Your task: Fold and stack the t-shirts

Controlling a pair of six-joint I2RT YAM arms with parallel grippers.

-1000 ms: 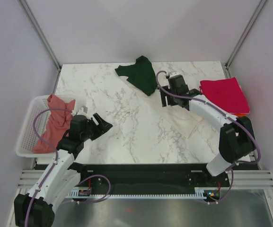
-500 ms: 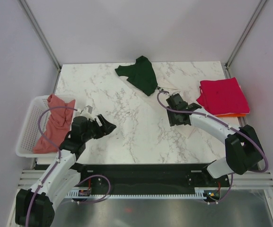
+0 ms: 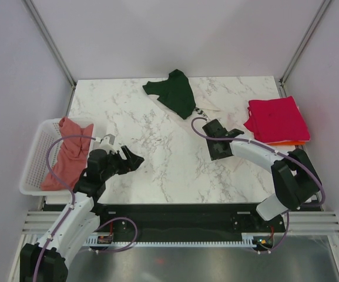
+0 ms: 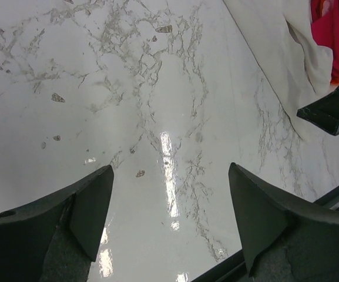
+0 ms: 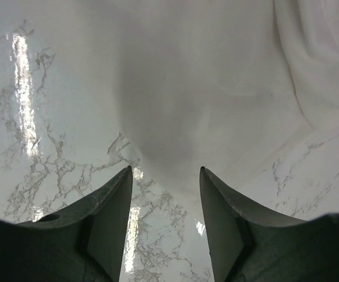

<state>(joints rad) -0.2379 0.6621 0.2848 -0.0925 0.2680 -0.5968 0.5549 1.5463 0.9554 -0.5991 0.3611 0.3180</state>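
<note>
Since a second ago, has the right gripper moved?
Yes. In the top view the right gripper has drawn back toward its base, away from the dark green cloth at the far side.

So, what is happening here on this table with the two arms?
Two robot arms are folding t-shirts. The right gripper hangs low over a cream t-shirt with a dark green sleeve, spread on the marble table, jaws apart, nothing held. The left gripper is open above bare marble. A folded magenta t-shirt lies on an orange one at the right; a salmon-pink one lies in the white basket.
</note>
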